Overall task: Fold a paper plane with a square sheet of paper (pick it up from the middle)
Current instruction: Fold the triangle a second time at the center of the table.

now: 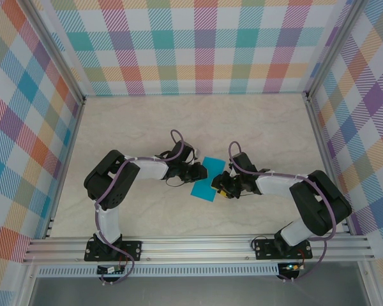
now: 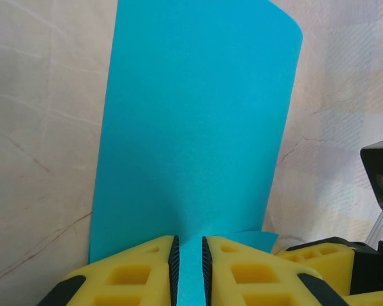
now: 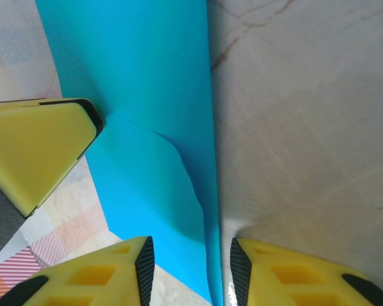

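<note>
Both arms reach in toward the middle of the pale marbled table (image 1: 147, 121), where the square sheet of paper (image 1: 205, 180) sits between them, bright cyan against the stone. The left gripper (image 1: 196, 171) comes at it from the left; in its own wrist view, the black pads (image 2: 174, 261) are drawn narrow and stand a little apart over the sheet. The right gripper (image 1: 223, 187) meets the sheet's near-right side. Its jaws stand apart in the wrist view, with a raised edge of the paper (image 3: 159, 127) running loose through the gap, clear of the right pad (image 3: 237, 271).
</note>
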Tool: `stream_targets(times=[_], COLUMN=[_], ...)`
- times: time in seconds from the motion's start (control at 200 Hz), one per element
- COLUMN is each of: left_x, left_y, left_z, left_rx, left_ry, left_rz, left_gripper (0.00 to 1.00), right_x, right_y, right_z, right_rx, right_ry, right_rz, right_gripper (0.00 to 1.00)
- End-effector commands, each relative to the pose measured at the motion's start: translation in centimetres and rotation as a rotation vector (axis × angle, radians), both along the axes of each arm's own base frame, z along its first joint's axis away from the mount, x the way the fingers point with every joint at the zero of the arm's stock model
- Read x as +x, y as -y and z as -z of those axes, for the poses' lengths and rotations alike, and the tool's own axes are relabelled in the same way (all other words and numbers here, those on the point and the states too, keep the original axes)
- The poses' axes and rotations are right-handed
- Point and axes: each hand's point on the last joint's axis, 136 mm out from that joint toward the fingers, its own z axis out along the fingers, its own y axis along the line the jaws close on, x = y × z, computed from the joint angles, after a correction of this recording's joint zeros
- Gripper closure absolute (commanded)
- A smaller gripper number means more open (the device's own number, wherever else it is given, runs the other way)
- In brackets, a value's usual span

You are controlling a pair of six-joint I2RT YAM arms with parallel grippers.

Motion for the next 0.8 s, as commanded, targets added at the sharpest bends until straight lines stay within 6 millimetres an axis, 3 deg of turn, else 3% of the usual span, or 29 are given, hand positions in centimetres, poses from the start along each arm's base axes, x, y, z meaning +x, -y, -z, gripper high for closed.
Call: stream_targets(times=[0.0,0.455,0.795], left_x=[-1.5,-1.5,-1.5], left_y=[-1.4,-1.5,-1.5], left_z=[1.5,1.1,0.9], left_rx=[0.069,0.067,0.065], left_ry=[-0.052,-0.047,-0.044], left_rz=[-0.014,-0.012,-0.013], left_gripper=[0.8,0.8,0.8], right_x=[2.0,2.1,2.0], right_y=[-1.5,-1.3,-0.1], right_z=[-0.9,-1.7,-0.8], right_rx=[0.037,0.032,-0.032], right_ry=[0.089,0.106,0.085], right_rz=[-0.016,-0.008,0.022], right_gripper=[0.62,0.69,0.65])
